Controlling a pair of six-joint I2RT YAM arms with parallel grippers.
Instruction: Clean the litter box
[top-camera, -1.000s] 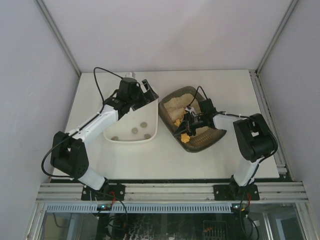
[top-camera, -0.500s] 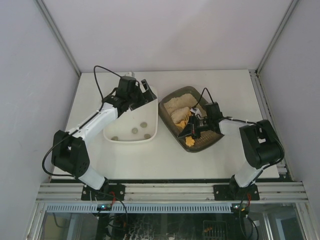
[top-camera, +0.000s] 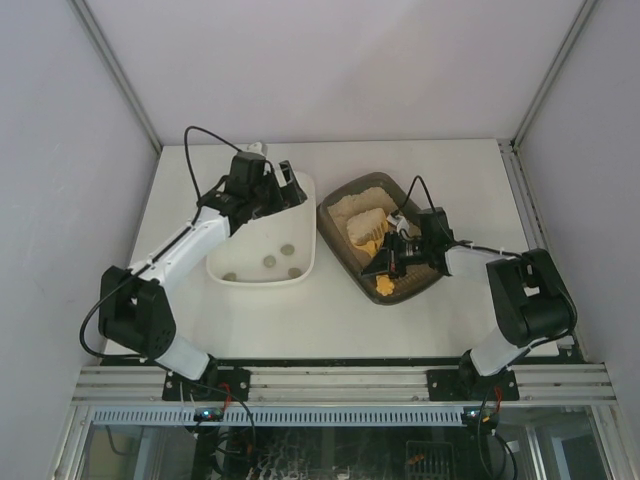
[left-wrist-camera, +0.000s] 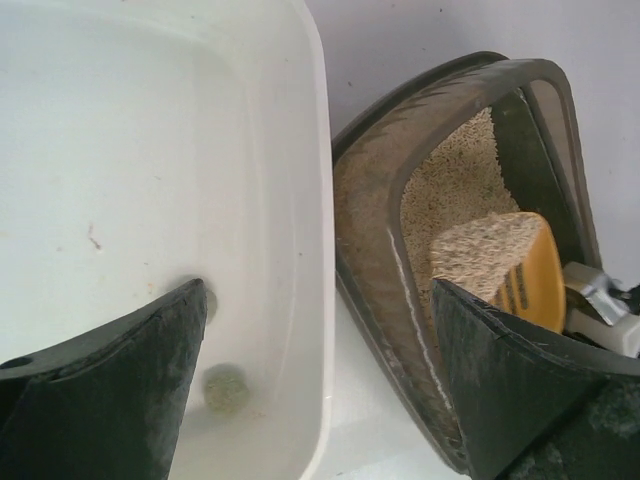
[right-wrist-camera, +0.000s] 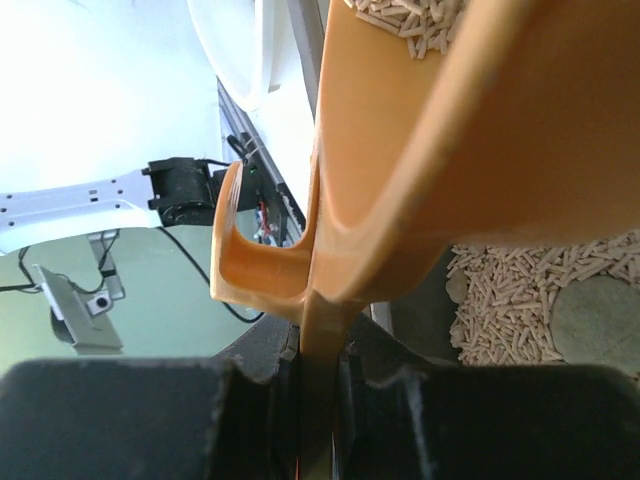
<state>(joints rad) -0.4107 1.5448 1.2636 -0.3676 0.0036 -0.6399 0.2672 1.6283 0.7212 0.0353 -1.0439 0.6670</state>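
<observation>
The litter box (top-camera: 420, 282) is a dark brown-grey tray with beige litter (top-camera: 350, 207), right of centre. It also shows in the left wrist view (left-wrist-camera: 368, 250). My right gripper (top-camera: 396, 258) is inside it, shut on the handle of an orange scoop (top-camera: 368, 243). The right wrist view shows the scoop (right-wrist-camera: 450, 150) clamped between my jaws (right-wrist-camera: 318, 350). The scoop (left-wrist-camera: 500, 265) carries a heap of litter. A grey clump (right-wrist-camera: 600, 315) lies on the litter beside it. My left gripper (top-camera: 283, 183) is open and empty over the white tub's far right corner.
A white tub (top-camera: 300, 215) stands just left of the litter box, its rim (left-wrist-camera: 325, 250) a narrow gap away. Several grey clumps lie in it (top-camera: 269, 262), one seen close up (left-wrist-camera: 226, 388). White walls enclose the table on three sides.
My right arm has swung its elbow right and nearer, shifting the scoop a little right inside the litter box. My left gripper has drifted slightly to the left.
</observation>
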